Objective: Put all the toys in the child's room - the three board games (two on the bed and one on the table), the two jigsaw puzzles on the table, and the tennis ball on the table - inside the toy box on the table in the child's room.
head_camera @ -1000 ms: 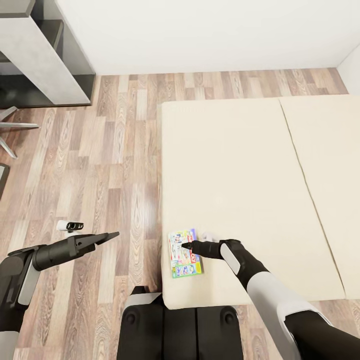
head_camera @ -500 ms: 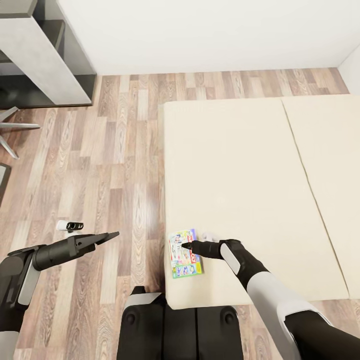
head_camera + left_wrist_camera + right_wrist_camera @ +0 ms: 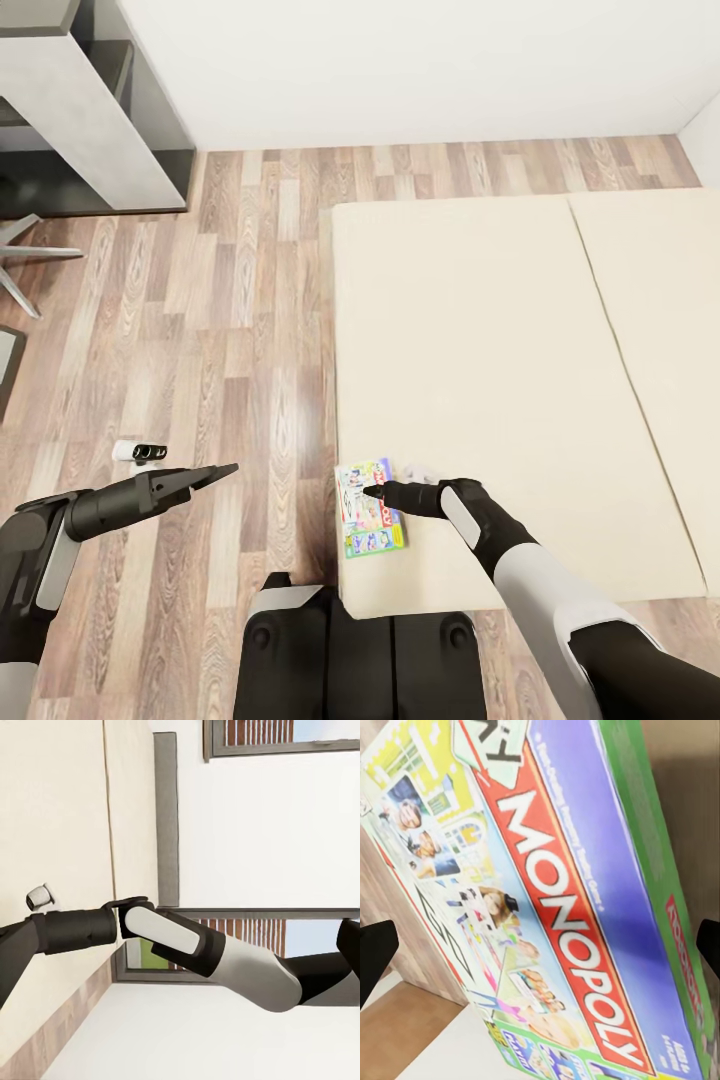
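Flat printed "Monopoly" game box (image 3: 370,507) held above the plain beige two-section mattress of the bed (image 3: 480,340), at its near left corner, beside the wood-plank floor (image 3: 200,330). Right gripper (image 3: 373,491) holding the box. Left gripper (image 3: 228,468) over the floor, well left of the bed. Small white-and-black camera (image 3: 139,452) on its wrist. Grey-topped desk (image 3: 70,90) far left, against the wall.

Head view: right gripper (image 3: 372,491) is covering part of the Monopoly box (image 3: 368,520); finger spread is not resolving here. The bed (image 3: 520,330) is running off the right edge. Small white-and-black camera on the left wrist is showing. Right wrist view: the box (image 3: 547,900) is overflowing the edges, with only dark fingertips (image 3: 375,952) peeking in at the sides.
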Robot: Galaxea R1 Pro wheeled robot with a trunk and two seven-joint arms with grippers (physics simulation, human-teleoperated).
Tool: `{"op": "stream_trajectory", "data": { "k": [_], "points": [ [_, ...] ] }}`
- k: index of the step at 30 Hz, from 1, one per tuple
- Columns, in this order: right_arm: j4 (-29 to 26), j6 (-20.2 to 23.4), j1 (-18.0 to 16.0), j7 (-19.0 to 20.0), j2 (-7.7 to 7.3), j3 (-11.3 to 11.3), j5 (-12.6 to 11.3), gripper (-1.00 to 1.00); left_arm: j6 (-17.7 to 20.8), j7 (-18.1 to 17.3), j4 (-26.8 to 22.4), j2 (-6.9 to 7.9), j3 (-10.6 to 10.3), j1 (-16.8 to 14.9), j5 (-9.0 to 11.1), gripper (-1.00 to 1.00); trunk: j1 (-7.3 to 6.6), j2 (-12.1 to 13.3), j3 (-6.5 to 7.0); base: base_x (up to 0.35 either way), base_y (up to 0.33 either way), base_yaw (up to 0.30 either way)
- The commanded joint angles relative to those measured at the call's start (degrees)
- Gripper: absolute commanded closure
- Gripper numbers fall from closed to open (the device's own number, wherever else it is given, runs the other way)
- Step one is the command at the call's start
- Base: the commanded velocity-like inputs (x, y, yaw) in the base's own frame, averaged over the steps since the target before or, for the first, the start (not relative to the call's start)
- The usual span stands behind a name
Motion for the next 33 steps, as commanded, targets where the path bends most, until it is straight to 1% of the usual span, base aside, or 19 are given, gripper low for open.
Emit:
{"op": "stream_trajectory", "data": {
  "k": [1, 15, 27, 33],
  "points": [
    [-0.04, 0.21, -0.03, 0.03, -0.02, 0.10, -0.08, -1.00, 0.61, -0.23, -0.01, 0.02, 0.00, -0.01, -0.04, -1.00, 0.03, -0.08, -0.05, 0.000, 0.057, 0.000],
    [-0.04, 0.21, 0.02, 0.03, -0.01, 0.10, -0.08, -1.00, 0.61, -0.23, -0.01, 0.02, 0.00, -0.01, -0.04, -1.00, 0.03, -0.08, -0.05, 0.000, 0.040, 0.000],
    [-0.04, 0.21, 0.03, 0.03, 0.01, 0.10, -0.08, -1.00, 0.61, -0.23, -0.01, 0.02, 0.00, -0.01, -0.04, -1.00, 0.03, -0.08, -0.05, 0.000, 0.004, 0.000],
    [-0.04, 0.21, 0.01, 0.00, 0.05, 0.10, -0.08, -1.00, 0.61, -0.23, -0.01, 0.02, 0.00, -0.01, -0.04, -1.00, 0.03, -0.08, -0.05, 0.000, 0.106, 0.000]
  ]
}}
